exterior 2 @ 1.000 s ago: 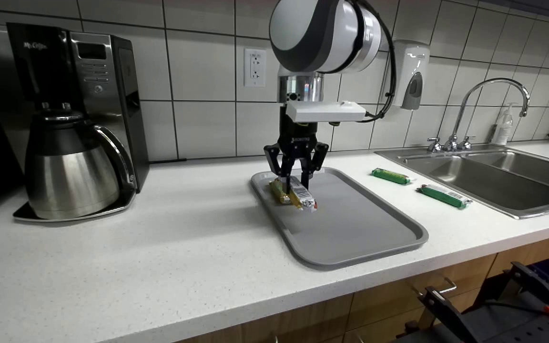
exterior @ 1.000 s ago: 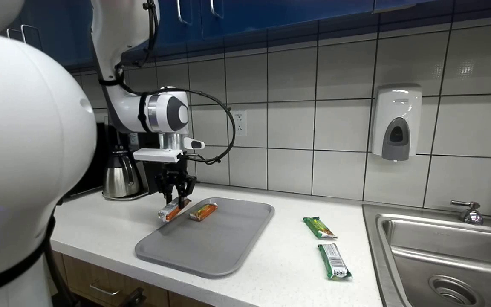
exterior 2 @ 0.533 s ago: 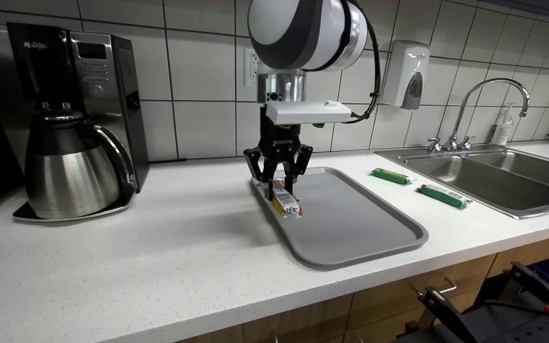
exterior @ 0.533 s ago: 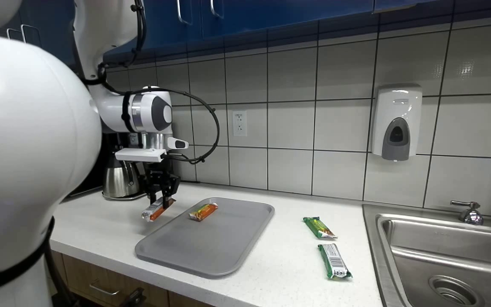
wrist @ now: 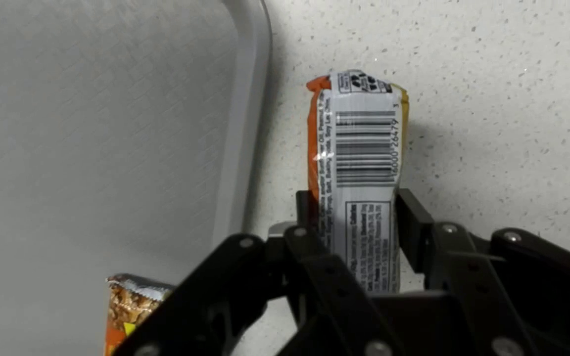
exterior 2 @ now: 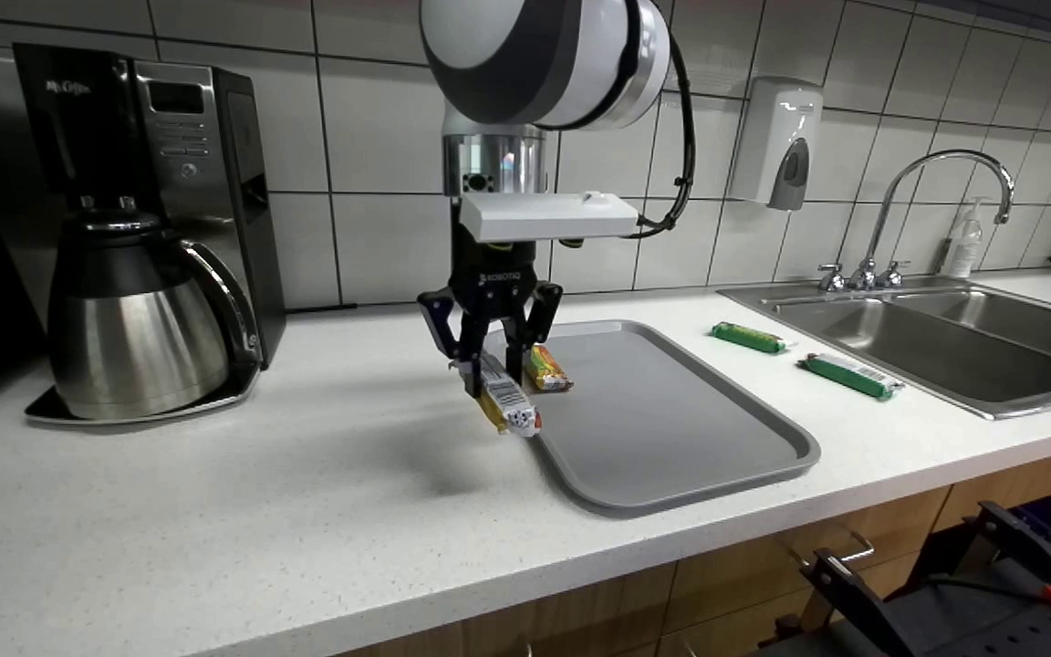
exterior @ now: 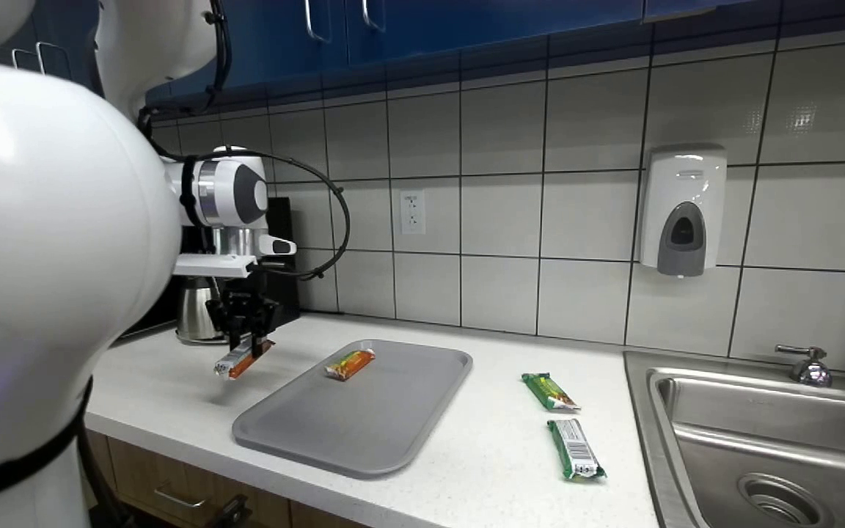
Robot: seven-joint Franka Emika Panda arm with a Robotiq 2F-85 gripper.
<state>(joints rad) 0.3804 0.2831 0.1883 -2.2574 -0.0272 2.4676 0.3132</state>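
Observation:
My gripper point(wrist: 356, 212) is shut on a snack bar point(wrist: 361, 143) in an orange, white and yellow wrapper, its barcode side facing the wrist camera. The fingers grip its long sides nearer one end. The gripper point(exterior 2: 493, 379) and held bar point(exterior 2: 507, 401) also show in an exterior view, above the white counter beside the tray's left edge; its shadow lies below it. A second orange-wrapped bar point(exterior: 350, 364) lies on the grey tray point(exterior: 364, 425), near a corner. In the wrist view only one end of that bar point(wrist: 129, 314) shows, partly hidden by a finger.
Two green-wrapped bars point(exterior: 549, 391) point(exterior: 575, 449) lie on the counter between tray and sink point(exterior: 639, 411). A coffee maker with a steel carafe point(exterior 2: 138, 328) stands at the left. A tiled wall with a soap dispenser point(exterior: 684, 209) runs along the back.
My gripper has moved left in both exterior views, carrying the held bar away from the tray bar to beside the tray. The tray, its bar and the green bars have not moved.

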